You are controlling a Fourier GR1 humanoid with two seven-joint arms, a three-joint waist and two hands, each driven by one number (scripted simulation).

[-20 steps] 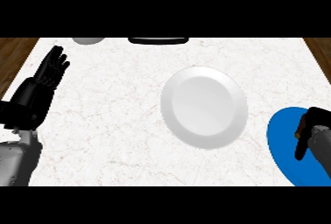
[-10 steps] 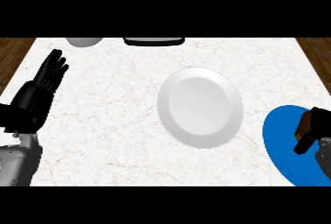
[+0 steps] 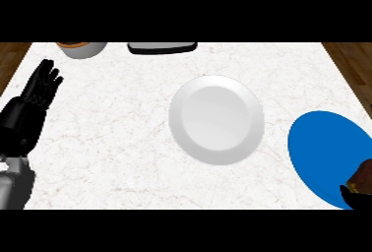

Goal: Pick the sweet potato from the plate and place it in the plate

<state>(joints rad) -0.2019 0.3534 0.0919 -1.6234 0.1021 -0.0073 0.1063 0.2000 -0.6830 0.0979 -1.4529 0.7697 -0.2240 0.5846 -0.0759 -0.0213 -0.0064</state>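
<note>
White marbled table (image 3: 109, 147) with strips of wood floor showing at the far corners; nearest to the camera, down in the bottom right corner, only a black sliver of the right robot hand (image 3: 356, 198) is in frame, and honestly I cannot tell whether it's clamped on anything or spread apart; right above it at the edge there's a brownish lump that I take to be the sweet potato (image 3: 361, 177), sitting over the near edge of the blue plate (image 3: 323, 147); on the left side the left robot hand (image 3: 25, 118) is just parked, relaxed and apart, pointing up, holding nothing; further in, mid-table, the white plate (image 3: 216, 118) sits with nothing on it, near the blue one but not touching, so I'd guess that's the drop spot; at the far edge there's a bowl (image 3: 81, 48) and a dark tray (image 3: 162, 47); what could go wrong imo: with the potato half out of sight, a hold that only catches one end could let it tip out on the way across; and it's a roundish thing going on a shallow plate, so letting go close to the rim could send it rolling onto the table.
</note>
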